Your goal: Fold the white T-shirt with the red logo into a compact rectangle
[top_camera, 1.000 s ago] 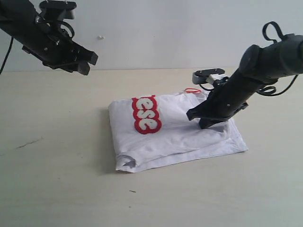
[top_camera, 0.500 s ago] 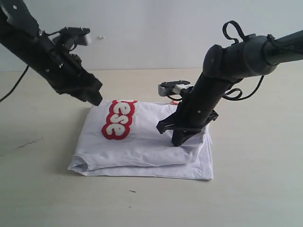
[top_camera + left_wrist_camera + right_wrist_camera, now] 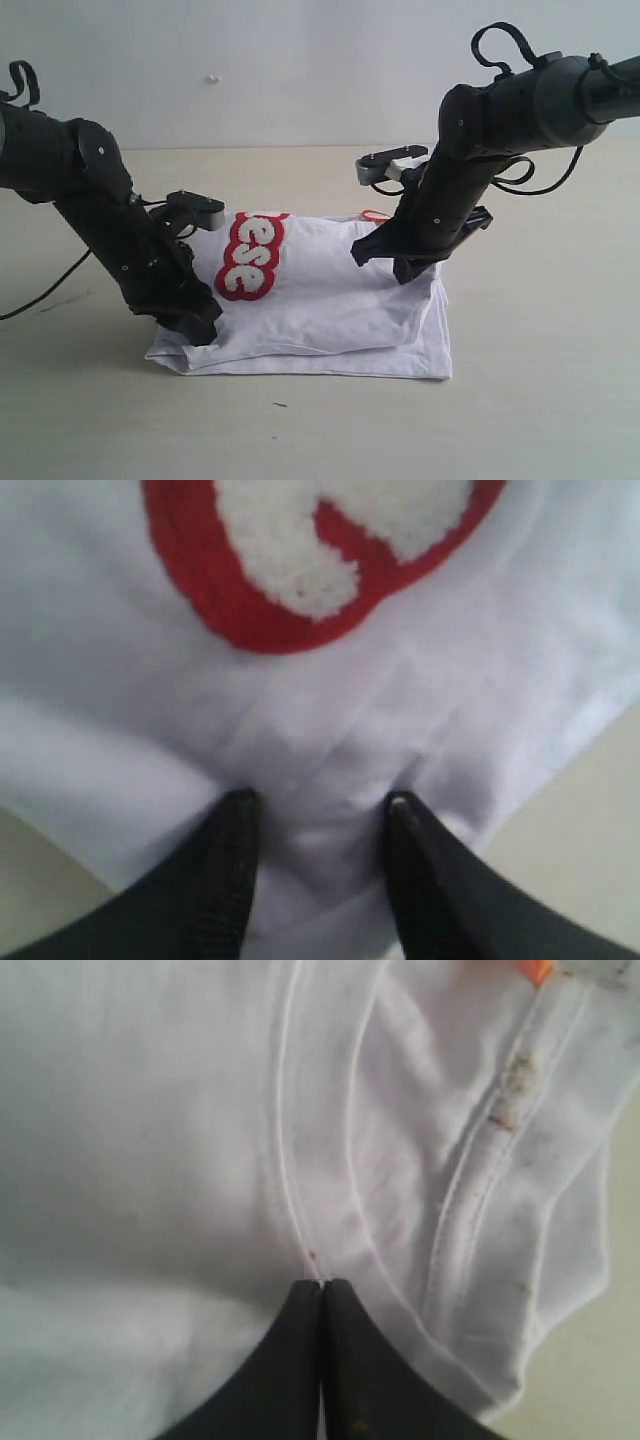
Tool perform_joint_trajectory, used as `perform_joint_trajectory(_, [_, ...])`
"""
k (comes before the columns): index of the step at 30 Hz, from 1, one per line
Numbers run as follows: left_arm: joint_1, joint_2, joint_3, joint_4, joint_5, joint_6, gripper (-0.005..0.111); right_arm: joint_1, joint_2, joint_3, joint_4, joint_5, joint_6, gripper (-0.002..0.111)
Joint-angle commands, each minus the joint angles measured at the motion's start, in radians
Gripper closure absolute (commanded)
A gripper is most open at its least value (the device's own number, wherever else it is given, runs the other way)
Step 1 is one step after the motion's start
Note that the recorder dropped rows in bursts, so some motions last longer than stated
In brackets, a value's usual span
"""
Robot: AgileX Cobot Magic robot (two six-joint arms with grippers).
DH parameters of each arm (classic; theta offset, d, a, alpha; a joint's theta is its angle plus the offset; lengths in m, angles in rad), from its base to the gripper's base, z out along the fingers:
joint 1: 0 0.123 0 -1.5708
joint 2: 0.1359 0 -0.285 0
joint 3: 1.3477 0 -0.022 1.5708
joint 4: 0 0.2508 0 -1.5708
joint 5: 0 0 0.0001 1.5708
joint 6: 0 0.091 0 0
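Observation:
The white T-shirt [image 3: 330, 305] lies folded into a rough rectangle on the table, with the red logo [image 3: 250, 255] face up on its left half. My left gripper [image 3: 203, 328] presses down on the shirt's front left corner, its jaws apart and cloth bulging between the fingertips [image 3: 240, 810]. The left wrist view shows the logo [image 3: 260, 610] just beyond that gripper [image 3: 320, 805]. My right gripper [image 3: 405, 272] is shut, with its tip resting on the shirt's right part. In the right wrist view its closed tips [image 3: 322, 1285] sit on a seam beside the ribbed collar [image 3: 480, 1180].
An orange neck tag [image 3: 375, 214] peeks out at the shirt's back edge, behind the right arm. The tan table [image 3: 540, 400] runs back to a pale wall. Small dark marks [image 3: 60, 300] dot the table to the left and in front.
The left arm came down from the upper left onto the shirt's front left corner. The shirt slid left and turned with the right gripper, which then shifted slightly right.

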Motion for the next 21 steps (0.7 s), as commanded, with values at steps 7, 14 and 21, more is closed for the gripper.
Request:
perform_joint_trajectory(7, [-0.01, -0.034, 0.009, 0.124, -0.001, -0.052, 0.064, 0.002, -0.008, 0.001, -0.022, -0.112, 0.01, 0.108])
perform_joint_trajectory(14, [-0.01, -0.189, 0.009, 0.051, -0.161, -0.04, 0.064, -0.01, 0.012, 0.001, -0.034, -0.262, 0.062, 0.101])
perform_joint_trajectory(21, [-0.01, -0.16, 0.009, -0.014, -0.186, 0.03, 0.064, -0.016, 0.107, 0.001, -0.05, -0.335, 0.06, 0.101])
